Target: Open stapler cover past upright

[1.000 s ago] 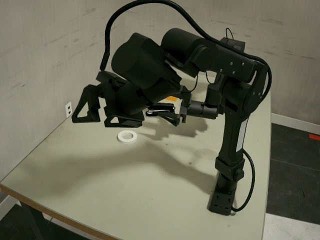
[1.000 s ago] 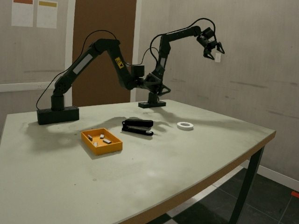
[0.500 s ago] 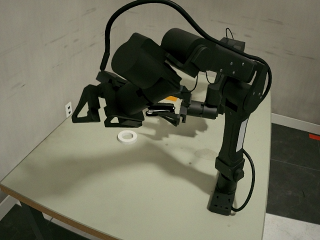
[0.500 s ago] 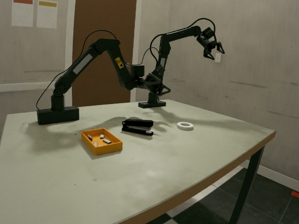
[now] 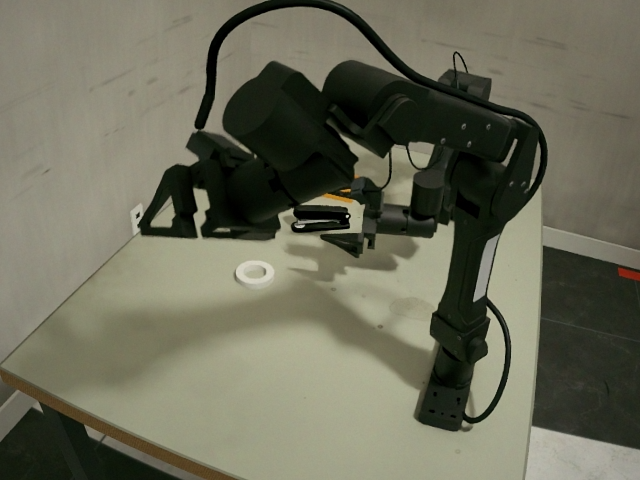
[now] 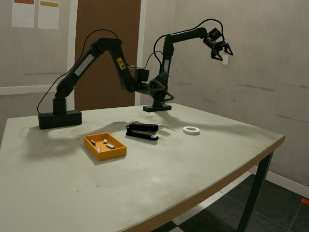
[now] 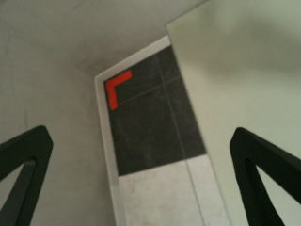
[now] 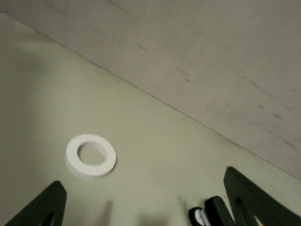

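Observation:
The black stapler (image 5: 320, 218) lies flat and closed on the table's middle; it also shows in the exterior view (image 6: 142, 131), and its tip shows at the bottom of the right wrist view (image 8: 207, 217). My right gripper (image 5: 361, 217) is open and empty, hovering a little above the table just beside the stapler; it also shows in the exterior view (image 6: 163, 94) and the right wrist view (image 8: 146, 212). My left gripper (image 6: 220, 50) is open and empty, raised high above the table's far side near the wall; in its wrist view (image 7: 146, 188) only wall, floor and the table edge show between the fingers.
A white tape ring (image 6: 191, 130) lies on the table beside the stapler. An orange tray (image 6: 105, 146) with several small metal pieces sits on the stapler's other side. The left arm's base (image 5: 444, 408) stands near the table edge.

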